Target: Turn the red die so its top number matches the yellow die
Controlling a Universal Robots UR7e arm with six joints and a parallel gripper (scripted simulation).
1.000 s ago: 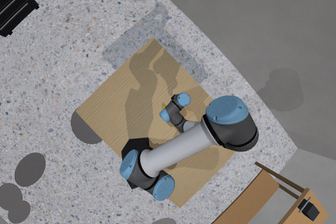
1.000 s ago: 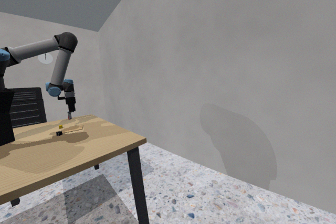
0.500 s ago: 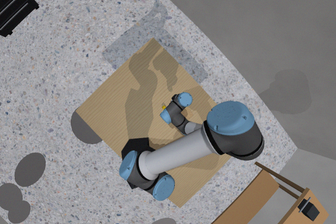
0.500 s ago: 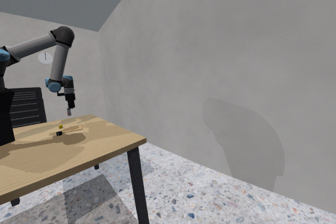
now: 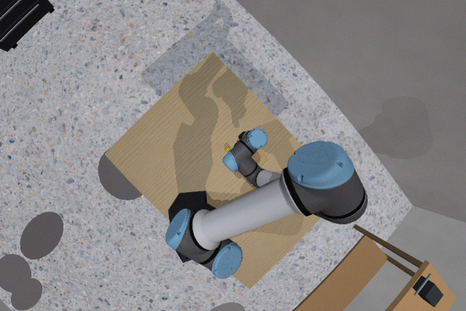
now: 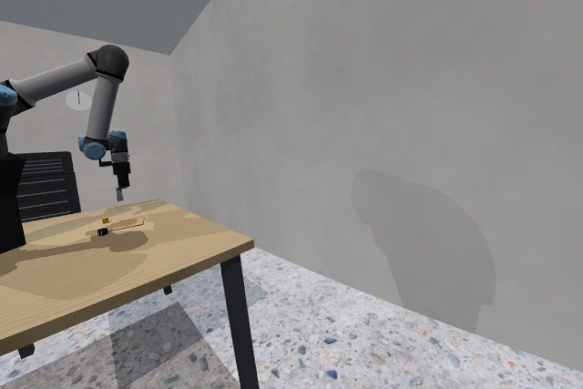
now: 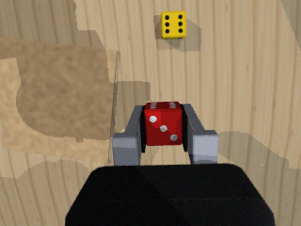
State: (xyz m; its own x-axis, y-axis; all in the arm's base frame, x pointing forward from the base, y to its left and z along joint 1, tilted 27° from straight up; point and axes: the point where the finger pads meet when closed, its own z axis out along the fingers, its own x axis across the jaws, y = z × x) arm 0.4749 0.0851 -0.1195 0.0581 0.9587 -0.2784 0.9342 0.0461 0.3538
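Gripper (image 7: 164,128) clamps red die (image 7: 163,123) above table; yellow die (image 7: 173,24) shows six.

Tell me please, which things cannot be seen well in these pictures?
- Black die: pips too small in the exterior view; absent from the wrist view.
- Red die: hidden under the arm in the top view.
- Mat: left edge cut off in the wrist view.
- Yellow die: pips unreadable from the top.

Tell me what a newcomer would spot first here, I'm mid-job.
The red die stands out first: it is clamped between the jaws of the gripper in the wrist view, its three-pip face toward the camera, raised above the table. Next is the yellow die on the wood beyond it, showing six, with the tan mat to the left.
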